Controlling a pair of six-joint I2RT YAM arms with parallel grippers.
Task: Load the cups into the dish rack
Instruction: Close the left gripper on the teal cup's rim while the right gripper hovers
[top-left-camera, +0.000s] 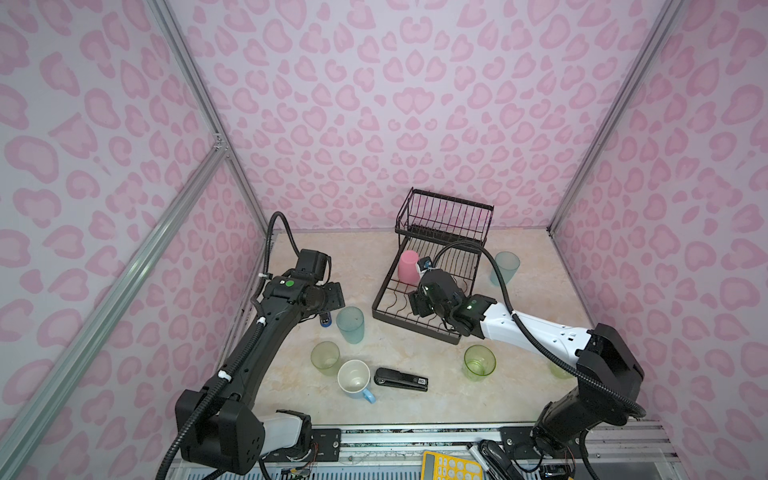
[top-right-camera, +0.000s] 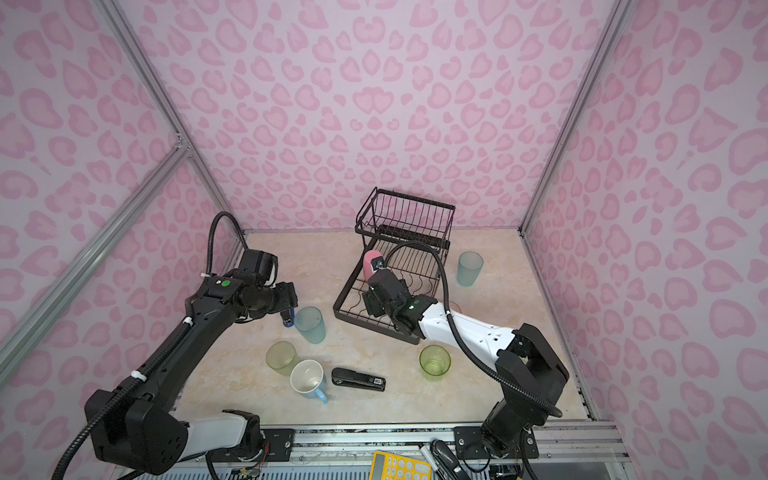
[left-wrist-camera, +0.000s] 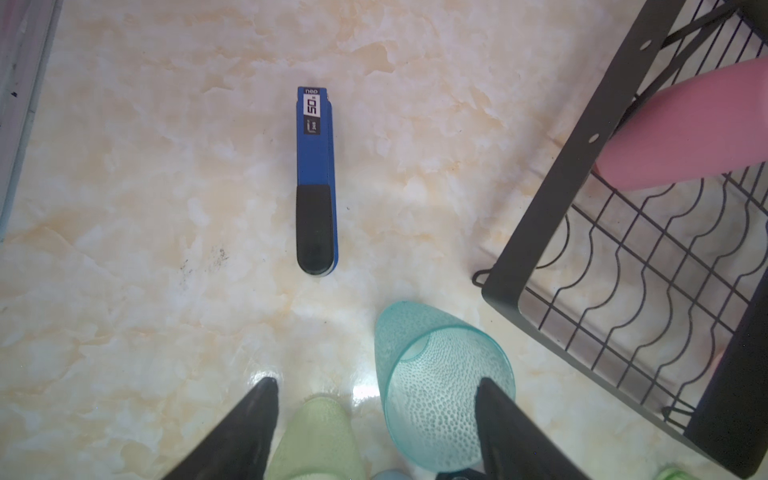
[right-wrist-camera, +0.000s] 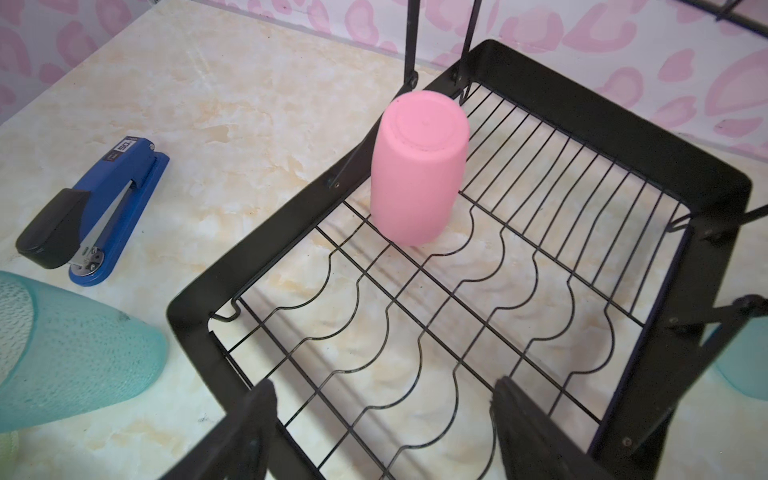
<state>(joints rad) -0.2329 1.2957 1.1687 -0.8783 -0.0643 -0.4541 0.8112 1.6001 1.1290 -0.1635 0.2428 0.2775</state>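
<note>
Pink cup (right-wrist-camera: 417, 166) stood in the dish rack (right-wrist-camera: 266, 245), left side of the lower tray, touching the wires. Long axis was vertical, mouth down, base up; probably inverted to drain and tucked by the side to leave room. Right gripper (right-wrist-camera: 384, 382) hung over the tray, jaws wide, empty, clear of the cup. Left gripper (left-wrist-camera: 376, 380) hovered above the table, fingers spread, holding nothing, beside the teal tumbler (left-wrist-camera: 436, 386), likely the next pick. Tumbler was upright, mouth up. Blue stapler (left-wrist-camera: 316, 178) lay flat nearby, irrelevant.
</note>
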